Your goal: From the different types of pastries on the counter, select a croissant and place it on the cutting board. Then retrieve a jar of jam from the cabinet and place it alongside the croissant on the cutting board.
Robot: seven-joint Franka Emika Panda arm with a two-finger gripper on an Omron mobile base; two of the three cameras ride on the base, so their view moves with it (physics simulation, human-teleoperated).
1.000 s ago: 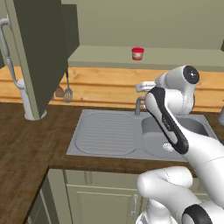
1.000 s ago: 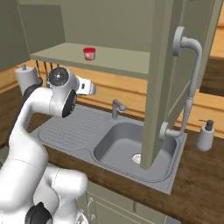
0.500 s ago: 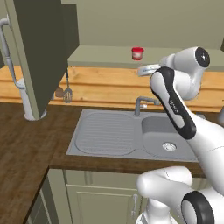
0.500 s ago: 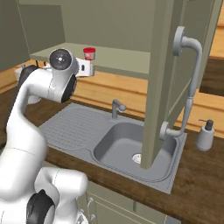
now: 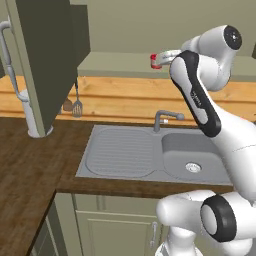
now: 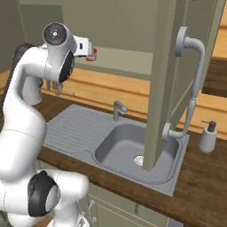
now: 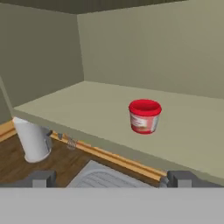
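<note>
My hand [image 7: 109, 178] is raised to the open cabinet [image 7: 109, 52], fingers [image 7: 41, 178] wide apart, holding nothing. The two blunt dark tips sit level with the shelf's front edge. The jar of jam [image 7: 145, 116] stands upright on the smooth matte olive shelf floor [image 7: 87, 109], straight ahead between the fingers and apart from them. It's a short round tub with a glossy red lid, a pale label and red contents. In the base views the jar [image 5: 155, 61] sits just beyond my hand [image 6: 91, 52]. Below is a dark wood-grain bench [image 5: 30, 165] with an inset grey steel sink [image 6: 128, 148], ribbed drainer [image 5: 120, 150] and curved tap [image 5: 162, 120]. A white cylinder [image 7: 31, 139] stands on the bench, and a soap pump [image 6: 207, 136] beside the sink.
</note>
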